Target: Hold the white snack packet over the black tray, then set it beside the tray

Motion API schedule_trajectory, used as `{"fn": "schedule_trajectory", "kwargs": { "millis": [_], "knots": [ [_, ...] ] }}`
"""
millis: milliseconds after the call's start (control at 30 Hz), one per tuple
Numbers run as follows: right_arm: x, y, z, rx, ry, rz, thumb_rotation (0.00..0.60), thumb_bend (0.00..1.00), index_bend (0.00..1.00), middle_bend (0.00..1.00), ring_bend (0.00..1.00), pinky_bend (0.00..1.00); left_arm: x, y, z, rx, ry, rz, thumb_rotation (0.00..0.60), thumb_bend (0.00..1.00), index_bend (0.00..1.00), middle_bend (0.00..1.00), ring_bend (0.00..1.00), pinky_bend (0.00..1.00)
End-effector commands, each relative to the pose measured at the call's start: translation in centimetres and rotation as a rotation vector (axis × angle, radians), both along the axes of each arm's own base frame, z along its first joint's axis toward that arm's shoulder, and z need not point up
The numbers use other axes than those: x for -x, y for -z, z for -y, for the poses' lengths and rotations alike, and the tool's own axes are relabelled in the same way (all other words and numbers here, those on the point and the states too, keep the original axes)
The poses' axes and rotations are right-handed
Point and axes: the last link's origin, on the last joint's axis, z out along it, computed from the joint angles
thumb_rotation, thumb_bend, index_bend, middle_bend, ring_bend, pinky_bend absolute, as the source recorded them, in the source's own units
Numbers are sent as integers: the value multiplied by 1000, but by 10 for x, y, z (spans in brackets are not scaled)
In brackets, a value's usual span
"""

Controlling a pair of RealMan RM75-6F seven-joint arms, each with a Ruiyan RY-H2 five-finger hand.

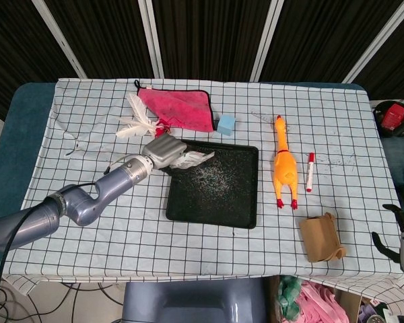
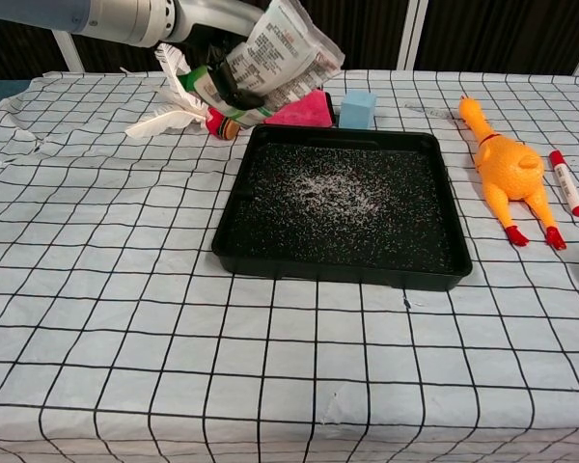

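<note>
My left hand grips the white snack packet, which hangs tilted above the far left corner of the black tray. In the chest view the packet shows printed text and a green lower edge, held up in the air over the tray's back left rim, with the hand wrapped around its lower part. White crumbs lie scattered on the tray floor. My right hand shows at the far right edge of the head view, off the table, fingers spread and holding nothing.
Behind the tray lie a pink cloth, a white feather toy and a blue cube. To the tray's right lie a rubber chicken and a red marker. A brown cardboard piece sits near the front right.
</note>
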Motion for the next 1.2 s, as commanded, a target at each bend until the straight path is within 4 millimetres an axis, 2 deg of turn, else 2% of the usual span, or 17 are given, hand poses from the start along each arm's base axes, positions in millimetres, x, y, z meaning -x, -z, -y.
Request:
{"fn": "schedule_trajectory", "kwargs": {
  "millis": [33, 533, 1200],
  "knots": [
    [0, 0, 0, -1, 1, 0, 600, 233, 291, 87, 143, 256, 3, -3, -2, -55, 69, -81, 600, 610, 366, 471, 357, 498],
    [1, -1, 0, 3, 6, 6, 600, 233, 291, 87, 143, 256, -5, -2, -2, -95, 140, -199, 600, 612, 360, 468, 357, 498],
    [1, -2, 0, 8, 11, 14, 600, 233, 291, 87, 143, 256, -22, -1, -7, -78, 123, -393, 600, 612, 357, 448, 355, 485]
  ]
}}
